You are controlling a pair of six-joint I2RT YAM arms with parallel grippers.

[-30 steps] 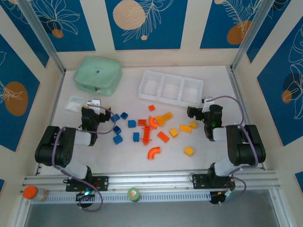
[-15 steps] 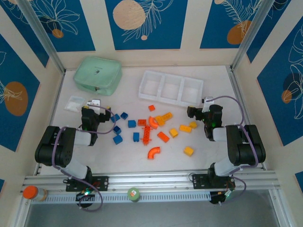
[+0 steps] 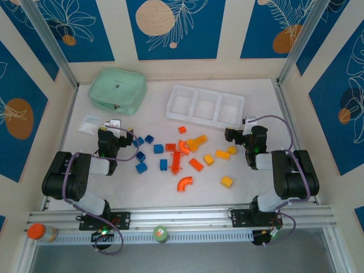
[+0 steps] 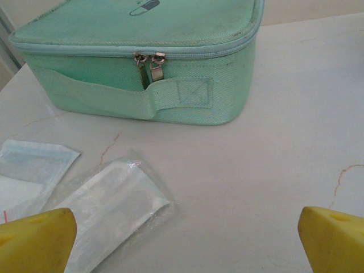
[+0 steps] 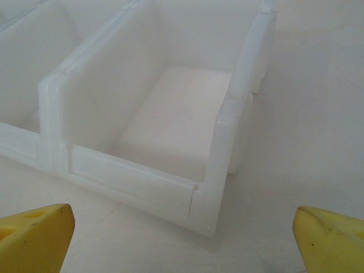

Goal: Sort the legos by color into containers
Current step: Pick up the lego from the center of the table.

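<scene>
Pale tabletop: scattered legos left of my right claw, jaws wide, empty; tray just ahead. Advice: centre over one piece before closing.

a zippered case sits near the far left corner of the tabletop, with small plastic bags just before it by the left edge. a three-compartment tray lies toward the far edge, right of centre. legos lie scattered mid-tabletop, before the tray, between the left gripper and right gripper.
</scene>
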